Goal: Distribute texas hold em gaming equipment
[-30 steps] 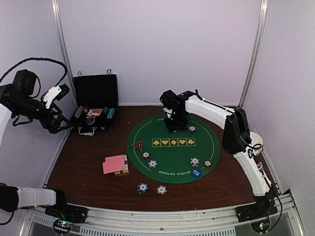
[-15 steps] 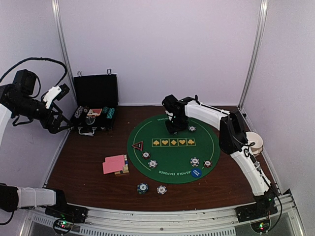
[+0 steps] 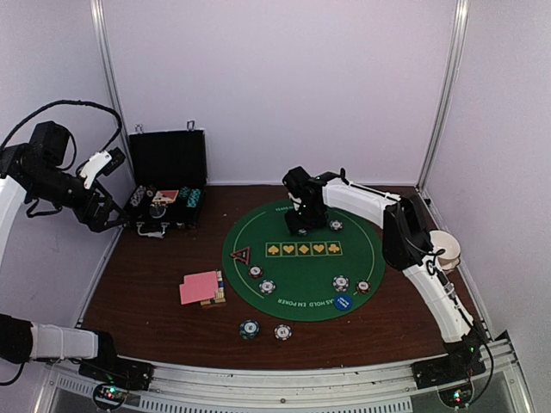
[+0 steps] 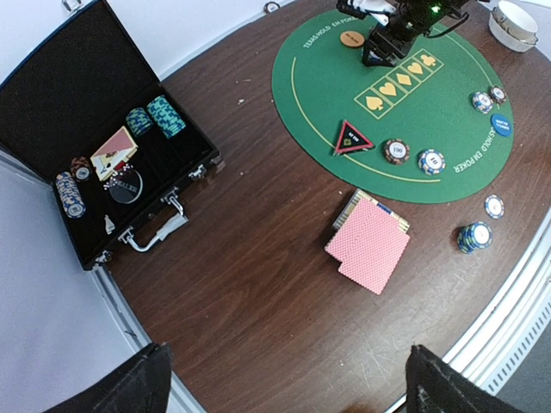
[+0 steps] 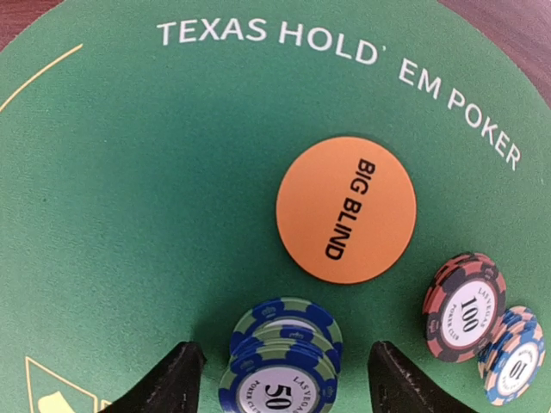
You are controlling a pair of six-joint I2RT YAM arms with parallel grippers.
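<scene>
My right gripper [image 5: 288, 383] is open low over the far part of the green mat [image 3: 301, 284], its fingertips either side of a small stack of blue-green 50 chips [image 5: 280, 361] without touching it. The orange BIG BLIND disc [image 5: 346, 209] lies just beyond, with a red 100 chip [image 5: 465, 305] to the right. Pink-backed cards [image 3: 200, 286] lie left of the mat. The red-black triangular marker [image 3: 241, 255] and the blue disc [image 3: 343, 302] lie on the mat. My left gripper [image 4: 288, 396] is open and empty, held high at the left.
The open black case [image 3: 166, 185] with chips stands at the back left. A yellow-blue card box [image 3: 217, 292] lies under the cards. Loose chips [image 3: 268, 286] lie on the mat, and a stack of blue chips [image 3: 249, 329] and a single chip lie on the wood in front. A white cup [image 3: 445, 245] stands at the right.
My right wrist has shifted slightly left and down over the mat's far part. My left arm has crept a little to the right.
</scene>
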